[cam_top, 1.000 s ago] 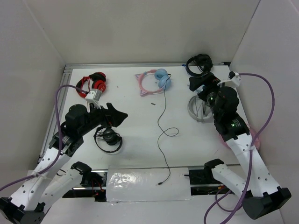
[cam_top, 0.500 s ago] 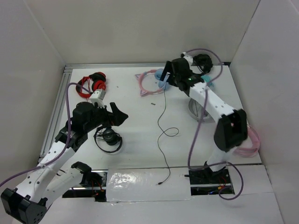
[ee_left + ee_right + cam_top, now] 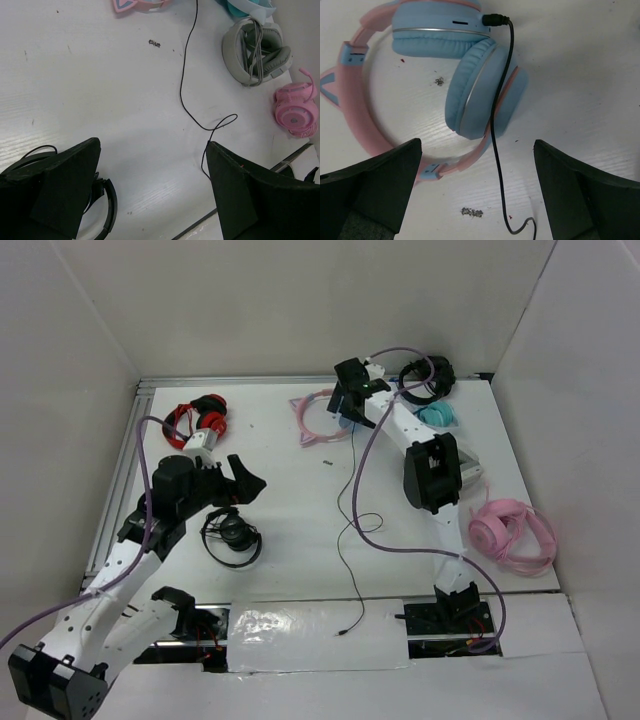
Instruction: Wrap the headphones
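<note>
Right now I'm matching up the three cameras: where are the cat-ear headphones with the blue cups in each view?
Top external: headphones in the upper centre of the picture.
Left wrist: headphones cut off at the top edge, only a pink ear showing.
Right wrist: headphones fill the upper left and centre.
Shared landmark: their black cable, visible in all three views.

Your top view looks down on the whole table (image 3: 300, 540) from above and behind the arm bases, from far away. Your left wrist view looks down at a slant between the fingers of the left gripper (image 3: 152, 145) at the table's middle and right part. Your right wrist view hangs very near above the headphones (image 3: 470, 90), facing straight down. All three views share the black cable (image 3: 186, 75) and the headphones; the left wrist view catches only a pink ear at its upper edge.
</note>
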Controlling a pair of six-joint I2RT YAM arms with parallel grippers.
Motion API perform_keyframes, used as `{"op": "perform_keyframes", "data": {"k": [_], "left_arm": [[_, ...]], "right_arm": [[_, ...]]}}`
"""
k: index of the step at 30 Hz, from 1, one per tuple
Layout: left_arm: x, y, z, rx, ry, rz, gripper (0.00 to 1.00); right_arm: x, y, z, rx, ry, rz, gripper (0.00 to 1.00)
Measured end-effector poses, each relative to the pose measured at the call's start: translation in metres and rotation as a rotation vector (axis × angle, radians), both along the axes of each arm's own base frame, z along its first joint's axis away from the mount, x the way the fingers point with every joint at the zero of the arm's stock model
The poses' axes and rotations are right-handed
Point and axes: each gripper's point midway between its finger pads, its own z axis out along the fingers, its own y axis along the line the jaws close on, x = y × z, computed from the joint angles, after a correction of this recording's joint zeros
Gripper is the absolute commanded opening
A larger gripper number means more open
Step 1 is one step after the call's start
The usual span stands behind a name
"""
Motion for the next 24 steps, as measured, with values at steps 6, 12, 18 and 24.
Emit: {"op": "perform_keyframes", "data": {"k": [6,12,18,24], "left_arm": [[0.006,0.004,-0.011,0.007,0.039,0.014,0.99],[0.008,0.004,-0.015,0.008,0.058,0.013,0.99],[0.007,0.004,-0.015,0.003,0.059,0.005,0.99],[0.008,-0.002,-0.022,0.003,0.092,-0.028,0.99]], "right_arm": [[0.013,-0.006,-0.033,-0.005,0.051,-0.014,1.0],[0.024,-0.01,-0.07,0.054,0.116,0.0,0.77],[0.029,-0.018,-0.072,0.087,0.102,-0.008,0.12],[0.008,-0.024,-0.067,-0.023,0.099,0.036,0.01]]}}
